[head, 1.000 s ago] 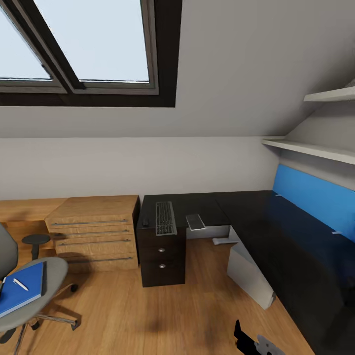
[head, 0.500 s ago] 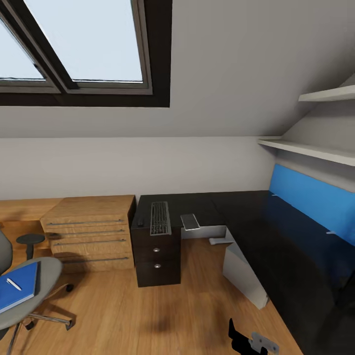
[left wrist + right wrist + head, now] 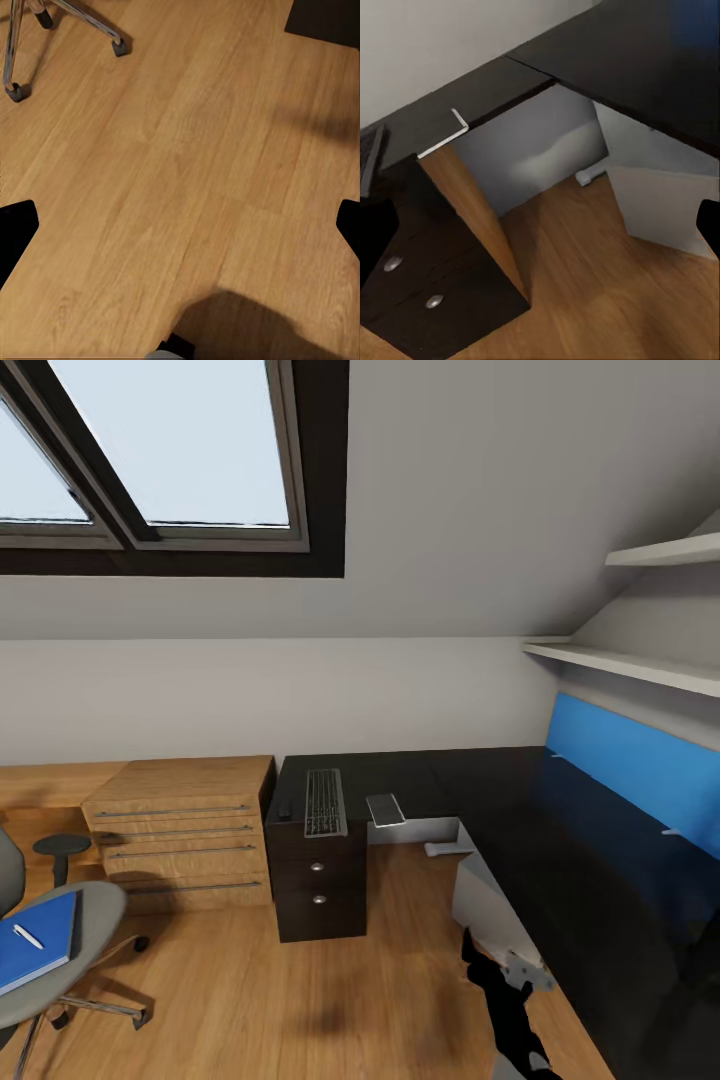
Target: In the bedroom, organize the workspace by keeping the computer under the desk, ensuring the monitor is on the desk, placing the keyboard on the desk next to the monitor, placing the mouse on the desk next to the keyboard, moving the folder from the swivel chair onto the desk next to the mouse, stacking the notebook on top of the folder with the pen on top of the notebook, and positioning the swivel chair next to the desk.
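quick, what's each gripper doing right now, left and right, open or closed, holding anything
Left gripper: jaws open, holding nothing, over bare wood floor.
Right gripper: jaws open, holding nothing, pointed toward the desk.

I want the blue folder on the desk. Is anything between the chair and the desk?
Only bare wood floor lies between the swivel chair, holding the folder, and the desk. The wooden drawer chest stands farther back.

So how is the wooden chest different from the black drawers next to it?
The wooden chest is light wood, wide, with long bar handles. The black drawers are black, narrow, with small round knobs. The keyboard lies above the black drawers; the chest's top is bare. Both stand on the floor by the wall.
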Controlling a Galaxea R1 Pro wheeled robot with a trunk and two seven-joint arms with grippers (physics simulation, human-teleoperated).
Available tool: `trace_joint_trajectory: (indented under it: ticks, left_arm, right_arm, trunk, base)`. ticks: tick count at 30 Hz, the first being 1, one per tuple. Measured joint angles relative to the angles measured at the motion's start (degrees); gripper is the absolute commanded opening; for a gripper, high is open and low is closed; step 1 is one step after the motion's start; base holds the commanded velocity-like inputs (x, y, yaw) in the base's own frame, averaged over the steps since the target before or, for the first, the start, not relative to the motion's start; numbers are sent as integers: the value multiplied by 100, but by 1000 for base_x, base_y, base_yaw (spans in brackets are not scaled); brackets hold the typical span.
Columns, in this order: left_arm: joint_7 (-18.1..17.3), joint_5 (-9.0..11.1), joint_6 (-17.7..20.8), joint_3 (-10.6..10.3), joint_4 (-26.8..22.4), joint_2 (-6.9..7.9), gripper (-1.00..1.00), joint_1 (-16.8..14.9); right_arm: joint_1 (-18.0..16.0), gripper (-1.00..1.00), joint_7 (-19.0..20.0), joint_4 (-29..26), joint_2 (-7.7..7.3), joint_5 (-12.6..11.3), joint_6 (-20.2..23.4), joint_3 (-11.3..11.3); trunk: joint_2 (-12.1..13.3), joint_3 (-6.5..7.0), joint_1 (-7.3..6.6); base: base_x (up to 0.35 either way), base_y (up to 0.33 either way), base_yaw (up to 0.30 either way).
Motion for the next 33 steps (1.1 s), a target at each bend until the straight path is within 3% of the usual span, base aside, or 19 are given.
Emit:
trace_joint_trajectory:
  ticks: [1,2,6,10,13,16,18,21,33]
  left_arm:
    - [-1,0,-1,0,13,0,100,0]
    - [-2,0,-3,2,36,0,100,0]
    - [-3,0,-11,7,68,5,100,0]
    - [-3,0,-19,9,86,7,100,1]
    - [-3,0,-23,9,97,12,100,0]
    - [-8,1,-32,10,131,15,100,1]
    - [-12,-9,-44,10,190,17,100,-1]
    - [-14,-14,-36,10,203,18,100,-2]
    - [-13,-12,-26,18,213,52,100,-2]
  right_arm:
    - [-5,100,-224,-354,-95,4,194,2]
    - [-10,100,-790,-1054,-295,120,706,9]
    - [-12,100,-2268,-2689,-718,528,2076,21]
    - [-12,100,-3636,-4034,-941,860,3323,16]
    - [-6,100,-4257,-4738,-1039,951,3796,18]
    - [12,100,-4578,-5216,-1098,998,4033,28]
    - [149,100,-4877,-5707,-1113,1169,4233,254]
    - [205,100,-4939,-5823,-1109,1278,4272,452]
    - [230,100,-4961,-6000,-1108,1294,4224,532]
  trunk:
    - [0,-1,0]
    - [0,0,0]
    - [0,-1,0]
    - [0,-1,0]
    - [0,-1,-1]
    - [0,-1,0]
    - [1,-1,1]
    - [1,-1,2]
    - [1,6,3]
  base:
    - [0,0,0]
    - [0,0,0]
    - [0,0,0]
    - [0,0,0]
    - [0,0,0]
    - [-23,-22,0]
    - [-149,-145,0]
    - [-205,-205,0]
    - [-265,-167,-33]
